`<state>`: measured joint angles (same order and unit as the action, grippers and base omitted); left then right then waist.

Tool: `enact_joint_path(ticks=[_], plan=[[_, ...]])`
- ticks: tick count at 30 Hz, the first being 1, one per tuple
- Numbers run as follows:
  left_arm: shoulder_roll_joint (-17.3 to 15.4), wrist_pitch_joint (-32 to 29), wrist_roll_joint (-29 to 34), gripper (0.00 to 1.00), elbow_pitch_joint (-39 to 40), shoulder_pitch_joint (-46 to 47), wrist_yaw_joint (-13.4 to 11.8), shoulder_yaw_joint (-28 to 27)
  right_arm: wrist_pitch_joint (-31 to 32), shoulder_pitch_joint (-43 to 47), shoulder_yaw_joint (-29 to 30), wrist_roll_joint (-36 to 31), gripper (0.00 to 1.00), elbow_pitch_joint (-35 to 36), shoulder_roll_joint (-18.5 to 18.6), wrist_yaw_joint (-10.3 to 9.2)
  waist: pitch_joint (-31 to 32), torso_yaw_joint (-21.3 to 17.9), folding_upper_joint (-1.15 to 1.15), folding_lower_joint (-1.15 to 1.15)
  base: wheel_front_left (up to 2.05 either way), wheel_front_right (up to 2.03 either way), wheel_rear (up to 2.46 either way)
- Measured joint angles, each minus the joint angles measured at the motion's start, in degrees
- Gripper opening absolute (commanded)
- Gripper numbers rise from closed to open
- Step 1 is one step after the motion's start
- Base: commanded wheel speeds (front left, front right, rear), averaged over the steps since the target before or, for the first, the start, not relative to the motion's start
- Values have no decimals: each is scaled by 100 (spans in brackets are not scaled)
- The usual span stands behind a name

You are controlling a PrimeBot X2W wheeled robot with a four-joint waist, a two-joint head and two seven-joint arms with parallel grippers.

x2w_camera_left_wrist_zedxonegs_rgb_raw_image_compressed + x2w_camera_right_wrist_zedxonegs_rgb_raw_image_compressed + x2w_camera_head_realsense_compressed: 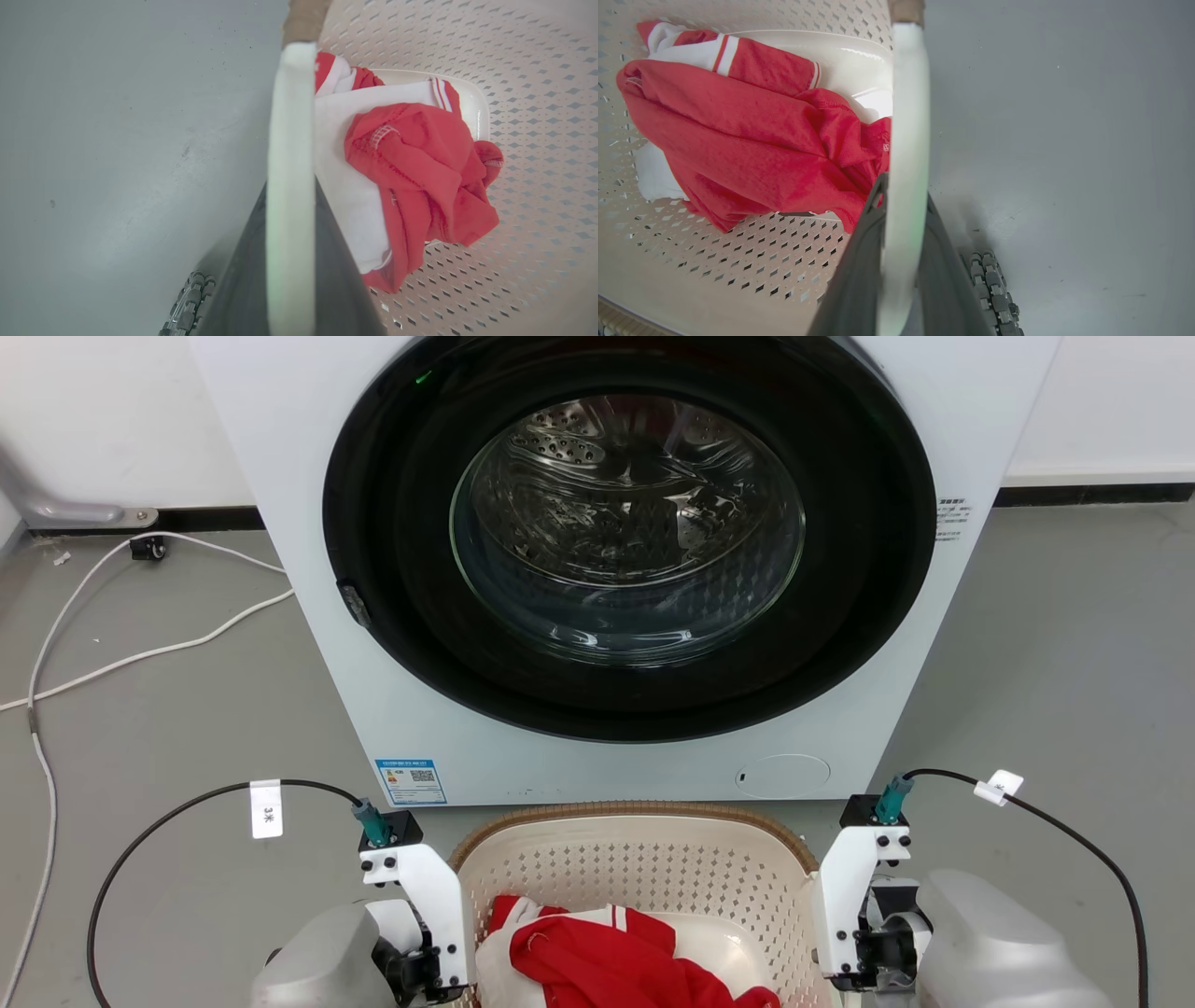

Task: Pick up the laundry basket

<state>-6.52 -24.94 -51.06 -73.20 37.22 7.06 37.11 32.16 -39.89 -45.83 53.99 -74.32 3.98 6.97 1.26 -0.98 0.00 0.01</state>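
The laundry basket (644, 868) is low before the washing machine (579, 770), red and white clothes (607, 952) inside; the left tool (290, 196) is closed narrow on its left handle (289, 116), fingers (243, 289) at both sides, and the right tool (903, 191) holds the right handle (908, 93) the same way. The grasp seems done, so mainly the lift is left; if the basket is already off the floor (1046, 663), I cannot tell.

The head view's bottom edge cuts the near half of the basket (635, 859) off from you. In each wrist view a blurred handle (289, 186) covers the tips of the dark fingers (336, 280) beside it. You can't read the label (411, 782) on the washer (280, 476): too small.
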Motion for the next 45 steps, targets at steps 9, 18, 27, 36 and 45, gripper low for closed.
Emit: enact_joint_path(ticks=[9,18,27,36,45], plan=[[-15,16,-64,0,0,4,0,71,23,1,42,-53,0,0,-1,0,0,-27,0,0,0,0,0],[-20,23,-144,0,-3,4,0,138,21,16,77,-73,0,0,-2,0,5,-53,0,0,0,0,0],[-19,23,-209,0,-11,10,0,204,21,16,79,-88,0,0,-2,0,-1,-52,0,0,0,0,0],[-20,24,-268,0,-30,38,0,261,22,15,59,-86,0,0,-2,0,-15,-43,0,-1,0,0,0],[-20,46,-326,0,-41,48,0,314,22,13,44,-70,0,0,-2,0,-22,-36,0,0,0,0,0]])
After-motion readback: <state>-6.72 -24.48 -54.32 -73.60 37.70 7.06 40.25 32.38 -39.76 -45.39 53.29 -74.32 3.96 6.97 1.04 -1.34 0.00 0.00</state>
